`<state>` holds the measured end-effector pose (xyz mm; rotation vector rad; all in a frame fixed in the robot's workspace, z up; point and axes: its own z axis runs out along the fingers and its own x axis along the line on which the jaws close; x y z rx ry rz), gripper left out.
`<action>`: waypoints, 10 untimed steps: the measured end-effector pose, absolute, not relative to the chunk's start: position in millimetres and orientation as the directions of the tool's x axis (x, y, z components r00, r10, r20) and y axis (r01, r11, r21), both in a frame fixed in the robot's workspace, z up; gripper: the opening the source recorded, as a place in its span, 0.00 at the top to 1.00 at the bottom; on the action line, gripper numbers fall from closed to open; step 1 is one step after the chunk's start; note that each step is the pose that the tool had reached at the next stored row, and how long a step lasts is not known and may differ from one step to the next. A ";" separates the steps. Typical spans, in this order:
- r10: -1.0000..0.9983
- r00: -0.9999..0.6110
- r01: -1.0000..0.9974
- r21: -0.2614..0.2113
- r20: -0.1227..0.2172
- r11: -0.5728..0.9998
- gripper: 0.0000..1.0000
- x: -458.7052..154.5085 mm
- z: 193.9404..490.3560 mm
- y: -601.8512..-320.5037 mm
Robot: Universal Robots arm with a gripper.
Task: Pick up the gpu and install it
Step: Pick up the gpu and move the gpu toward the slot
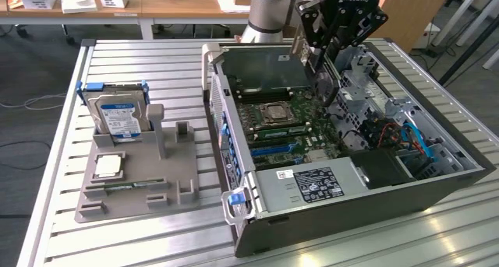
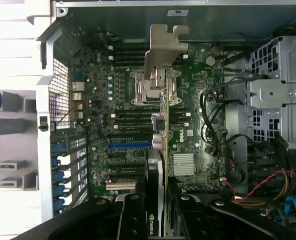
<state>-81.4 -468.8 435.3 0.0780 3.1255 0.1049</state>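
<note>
The thin dark gpu [image 1: 328, 80] with grey metal bracket is held edge-down in the half-closed jaws above the green motherboard [image 1: 273, 124] inside the open black computer case [image 1: 374, 205], near the slatted surface's [image 1: 140, 235] arm-side edge. If tilted, the slot could be missed and the bracket jammed.

On the gpu [image 2: 158, 130], the thin dark card with a grey metal bracket, I read an NVIDIA mark. The green motherboard [image 2: 197, 85] carries DELL in white. My black hand [image 1: 328, 54] bears ROBOTIQ, partly cut off. The white label [image 1: 312, 184] on the grey power supply box [image 1: 269, 195]: unreadable.
</note>
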 end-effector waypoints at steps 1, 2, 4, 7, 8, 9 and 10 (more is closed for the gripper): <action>0.050 -0.999 0.049 0.067 -0.012 0.996 0.73 -81.4 435.3 -468.7; 0.050 -0.999 0.050 0.067 -0.012 0.996 0.73 -81.4 435.3 -468.7; 0.050 -0.999 0.049 0.067 -0.012 0.997 0.73 -81.0 435.3 -468.7; 0.031 -0.999 0.030 0.067 -0.012 0.997 0.73 -78.4 435.3 -468.6; 0.023 -1.000 0.023 0.067 -0.012 0.997 0.73 -77.0 435.3 -468.7; 0.018 -1.000 0.017 0.067 -0.012 0.998 0.73 -75.5 435.3 -468.6; 0.015 -1.000 0.014 0.067 -0.012 0.998 0.73 -73.6 435.3 -468.6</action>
